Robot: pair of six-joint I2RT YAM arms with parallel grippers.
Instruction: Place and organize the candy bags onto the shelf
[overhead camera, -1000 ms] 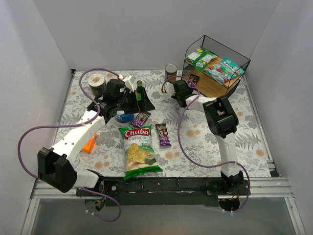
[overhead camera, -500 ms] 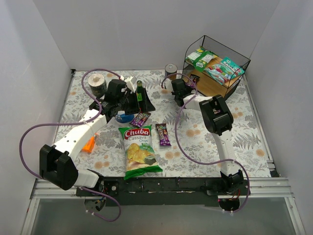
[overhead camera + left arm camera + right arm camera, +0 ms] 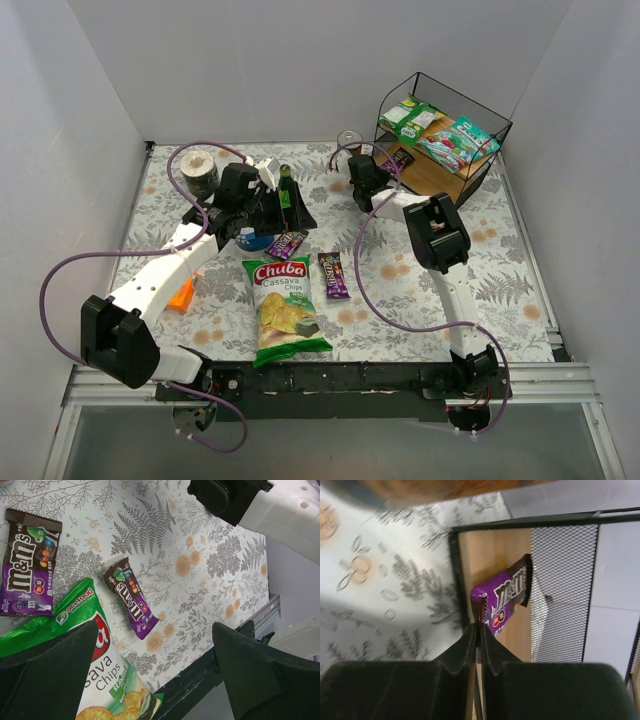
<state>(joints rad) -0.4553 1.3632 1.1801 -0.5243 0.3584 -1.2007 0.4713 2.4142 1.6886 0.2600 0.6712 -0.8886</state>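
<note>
The shelf (image 3: 478, 172) stands at the back right, a wire rack with wooden boards. A teal candy bag (image 3: 459, 141) and green-and-white ones (image 3: 410, 117) lie on its top board. My right gripper (image 3: 372, 172) is shut on the crimped end of a purple-brown M&M's packet (image 3: 506, 595), which reaches over the lower board (image 3: 492, 555) at the shelf's left side. My left gripper (image 3: 290, 212) is open and empty above the table, over two more M&M's packets (image 3: 27, 562) (image 3: 131, 597), seen from the top (image 3: 288, 241) (image 3: 333, 273).
A large Chuba chips bag (image 3: 285, 307) lies at the front centre. An orange packet (image 3: 183, 292) lies by the left arm. A tape roll (image 3: 199, 170), a dark bottle (image 3: 284, 183) and a blue item (image 3: 255, 239) sit near the left gripper. A can (image 3: 348, 137) stands behind the right gripper.
My right gripper has moved slightly back and shut on the M&M's packet, at the shelf's left side. My left arm has barely moved.
</note>
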